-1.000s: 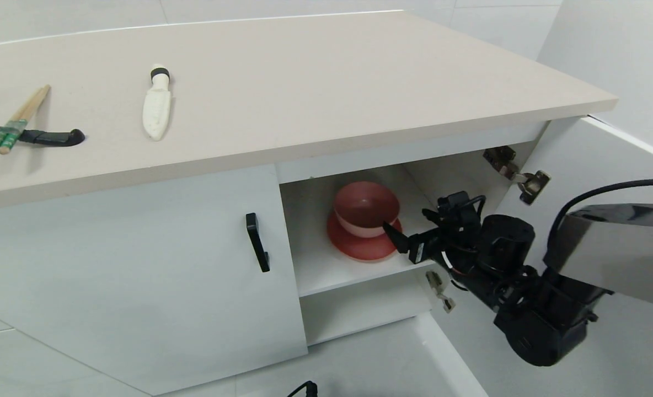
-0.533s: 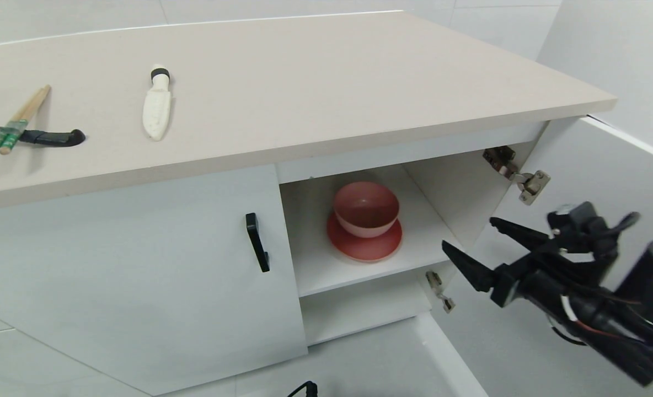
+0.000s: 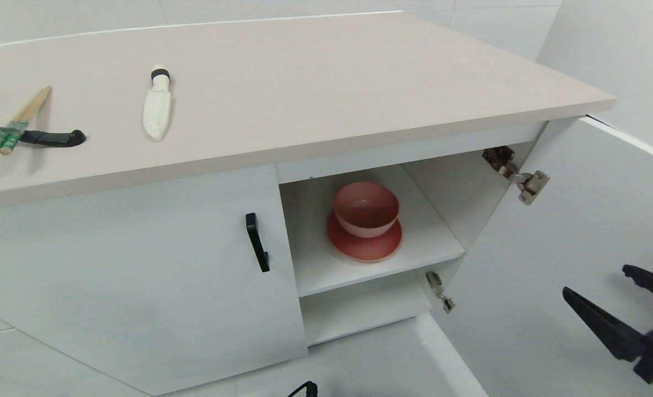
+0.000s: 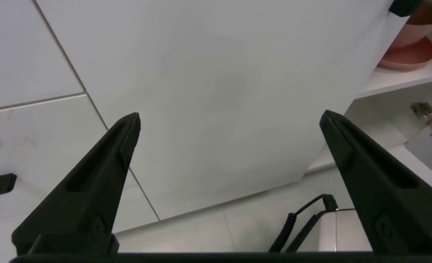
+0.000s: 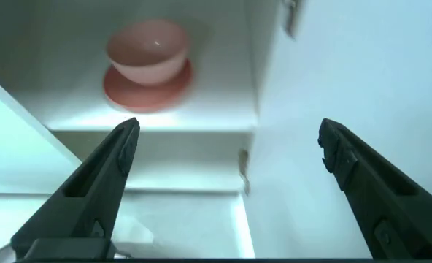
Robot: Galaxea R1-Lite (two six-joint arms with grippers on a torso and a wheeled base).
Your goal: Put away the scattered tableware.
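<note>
A pink bowl [image 3: 366, 208] sits on a red plate [image 3: 365, 245] on the shelf of the open cabinet, seen too in the right wrist view as bowl [image 5: 147, 47] and plate [image 5: 147, 86]. On the countertop [image 3: 315, 82] lie a white knife-shaped utensil [image 3: 157, 105], a pair of chopsticks [image 3: 15, 122] and a black handle [image 3: 45, 137] at the far left. My right gripper [image 3: 597, 280] hangs open and empty in front of the open door, well to the right of the shelf. My left gripper [image 4: 230, 120] is open and empty, facing the closed door low down.
The right cabinet door [image 3: 580, 220] stands wide open with hinges [image 3: 525, 179] showing. The left door [image 3: 139, 264] is closed, with a black handle [image 3: 256, 241]. A lower shelf [image 3: 359, 309] lies under the plate's shelf. White floor tiles lie below.
My right gripper has drawn back from the shelf beside the bowl, moving up and to the right, open and empty. Bowl and plate stay put.
</note>
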